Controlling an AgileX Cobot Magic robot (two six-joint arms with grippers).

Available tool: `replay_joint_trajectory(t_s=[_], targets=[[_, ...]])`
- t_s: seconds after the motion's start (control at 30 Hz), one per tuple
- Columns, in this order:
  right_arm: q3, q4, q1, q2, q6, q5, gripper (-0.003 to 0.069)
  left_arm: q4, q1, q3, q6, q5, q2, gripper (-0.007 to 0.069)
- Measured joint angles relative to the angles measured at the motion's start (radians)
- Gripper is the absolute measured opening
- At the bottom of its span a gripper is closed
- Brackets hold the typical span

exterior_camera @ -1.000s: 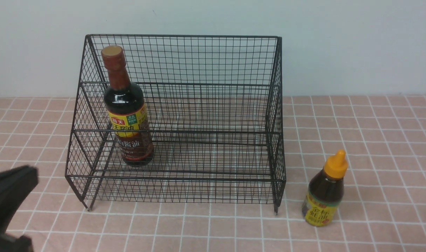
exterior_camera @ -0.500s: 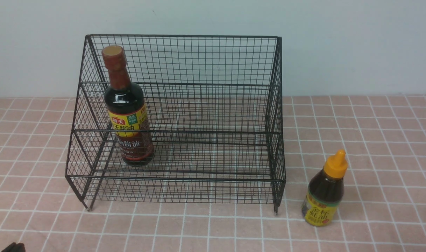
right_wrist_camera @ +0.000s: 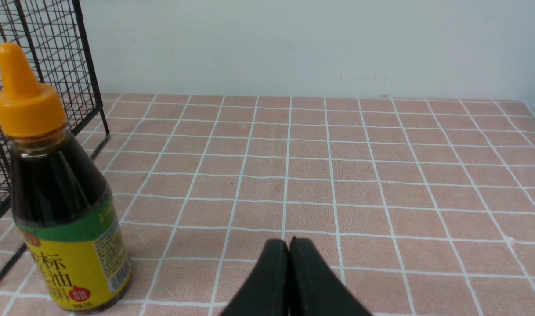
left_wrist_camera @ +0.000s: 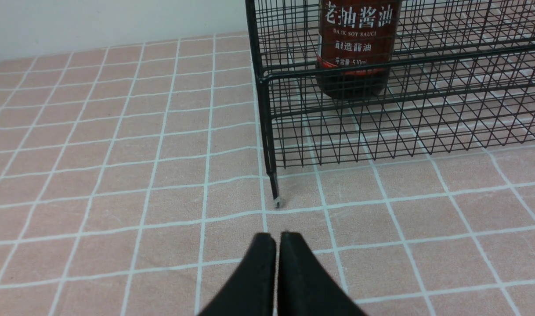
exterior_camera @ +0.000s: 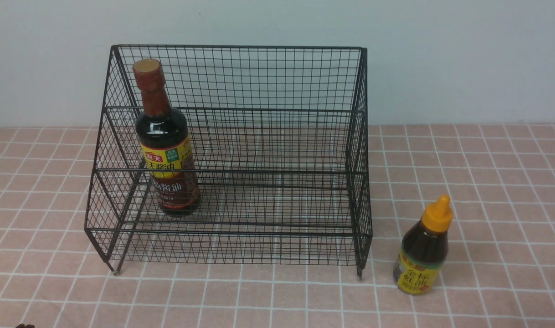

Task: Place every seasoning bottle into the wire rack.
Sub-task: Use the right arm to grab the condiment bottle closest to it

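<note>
Counting one of two done: the tall bottle (exterior_camera: 166, 150) stands on the lower tier of the wire rack (exterior_camera: 236, 46), the short bottle (exterior_camera: 424, 250) on the desk (exterior_camera: 487, 205) beside it; my left gripper (left_wrist_camera: 274, 238) and right gripper (right_wrist_camera: 288, 242) are closed, empty.

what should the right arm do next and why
Probably open the right gripper, ready to reach for the short bottle. Its jaws are pressed shut with nothing between them. That bottle stands upright on the table, just outside the right side of the wire rack, while the tall bottle already sits in the lower tier.
</note>
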Motion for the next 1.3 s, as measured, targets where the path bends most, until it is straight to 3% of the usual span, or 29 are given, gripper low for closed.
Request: replay_joint_trajectory(t_s=[0.53,0.83,1.03,1.17,1.3], targets=[[0.001,0.018,0.000,0.000,0.010,-0.017,-0.0014,0.000,0.000,0.000,0.000,0.001,0.000,-0.0007],[0.004,0.370,0.000,0.000,0.143,-0.274,-0.0014,0.001,0.000,0.000,0.000,0.001,0.000,-0.0007],[0.004,0.406,0.000,0.000,0.104,-0.298,-0.0014,0.001,0.000,0.000,0.000,0.002,0.000,-0.0007],[-0.003,0.459,0.000,0.000,0.153,-0.382,-0.0014,0.001,0.000,0.000,0.000,0.002,0.000,-0.0007],[-0.115,0.472,0.000,0.012,0.164,-0.298,-0.0014,0.001,0.000,0.000,0.000,0.002,0.000,-0.0007]])
